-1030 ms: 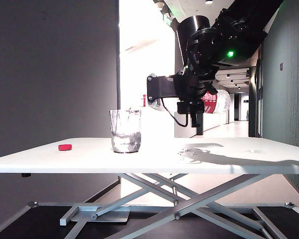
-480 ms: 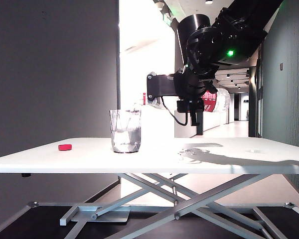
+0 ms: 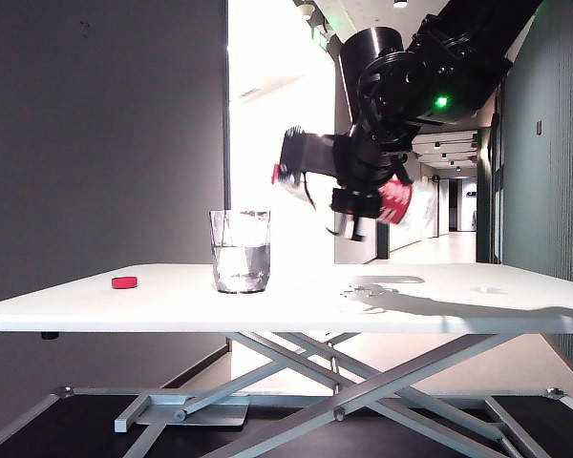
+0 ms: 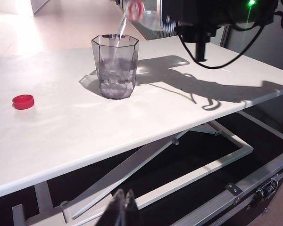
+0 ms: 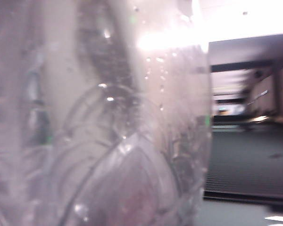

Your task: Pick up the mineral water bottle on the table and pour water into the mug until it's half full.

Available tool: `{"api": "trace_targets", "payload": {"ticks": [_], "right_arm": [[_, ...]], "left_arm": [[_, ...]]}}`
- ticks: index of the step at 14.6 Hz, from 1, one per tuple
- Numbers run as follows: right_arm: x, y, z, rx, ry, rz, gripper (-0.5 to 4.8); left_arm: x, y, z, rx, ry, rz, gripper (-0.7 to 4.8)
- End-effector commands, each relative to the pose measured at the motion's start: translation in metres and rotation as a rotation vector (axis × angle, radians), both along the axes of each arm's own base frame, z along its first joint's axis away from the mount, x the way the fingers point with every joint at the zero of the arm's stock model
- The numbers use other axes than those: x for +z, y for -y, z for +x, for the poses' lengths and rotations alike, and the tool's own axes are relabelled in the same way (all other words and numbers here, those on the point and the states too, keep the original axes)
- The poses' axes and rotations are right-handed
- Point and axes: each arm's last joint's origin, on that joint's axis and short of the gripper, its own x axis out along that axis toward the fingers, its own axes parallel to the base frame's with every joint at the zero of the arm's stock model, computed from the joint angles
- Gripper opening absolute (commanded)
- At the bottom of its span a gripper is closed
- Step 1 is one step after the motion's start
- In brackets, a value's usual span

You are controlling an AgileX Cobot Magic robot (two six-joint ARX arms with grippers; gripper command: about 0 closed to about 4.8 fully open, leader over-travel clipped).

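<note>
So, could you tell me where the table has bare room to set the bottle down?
The table is bare right of the mug, and between the mug and the red cap. It is crowded above the mug, where the right gripper holds the mineral water bottle.

We see the right gripper (image 3: 349,186) and the clear plastic mineral water bottle with red label (image 3: 393,200) only as motion smear in the exterior view; jaws unreadable there. In the right wrist view the bottle (image 5: 108,132) fills most of the frame, blurred, edges cropped, fingers hidden. The left gripper (image 4: 122,210) shows only as dark fingertips, pressed together, cut by the frame edge. Bottle body is mostly hidden behind the black arm (image 4: 217,12).
</note>
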Motion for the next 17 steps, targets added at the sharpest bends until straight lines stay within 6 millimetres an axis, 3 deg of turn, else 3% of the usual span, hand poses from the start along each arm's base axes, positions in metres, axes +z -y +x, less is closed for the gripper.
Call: {"api": "trace_targets", "payload": {"ticks": [1,5,9,12,14,17], "right_arm": [[0.016,-0.003,0.000,0.008,0.048,0.328,1.80],[0.014,-0.006,-0.001,0.045,-0.053,0.761,1.91],[0.014,-0.001,0.003,0.158,-0.150,0.900,2.13],[0.012,0.027,0.013,0.170,-0.207,1.079,2.25],[0.005,0.063,0.018,0.278,-0.210,1.190,2.34],[-0.007,0.108,0.013,0.468,-0.231,1.204,2.33]], "left_arm": [[0.000,0.000,0.000,-0.007,-0.007,-0.003,-0.05],[0.000,0.000,0.000,-0.007,-0.007,-0.002,-0.05],[0.000,0.000,0.000,-0.007,-0.007,-0.003,-0.05],[0.000,0.000,0.000,-0.007,-0.005,0.000,-0.05],[0.000,0.000,0.000,-0.007,-0.005,0.000,-0.05],[0.000,0.000,0.000,-0.007,-0.006,0.000,-0.05]]}}
